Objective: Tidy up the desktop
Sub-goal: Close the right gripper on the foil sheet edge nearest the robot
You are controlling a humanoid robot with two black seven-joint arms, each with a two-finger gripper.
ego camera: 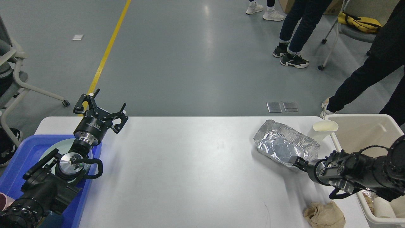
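The white desktop (196, 171) fills the lower half of the head view. A crumpled silver foil container (284, 142) lies at its far right. A cream paper cup (323, 128) stands just right of it. A crumpled brown paper wad (324, 214) lies at the near right edge. My right gripper (296, 161) points left with its tips at the foil container's near edge; its fingers cannot be told apart. My left gripper (100, 107) is open and empty, raised over the table's far left corner.
A blue tray (15, 164) holding a pale green plate (52, 150) sits at the left, under my left arm. A cream bin (364, 129) with foil and paper scraps stands at the right edge. People and chairs stand beyond the table.
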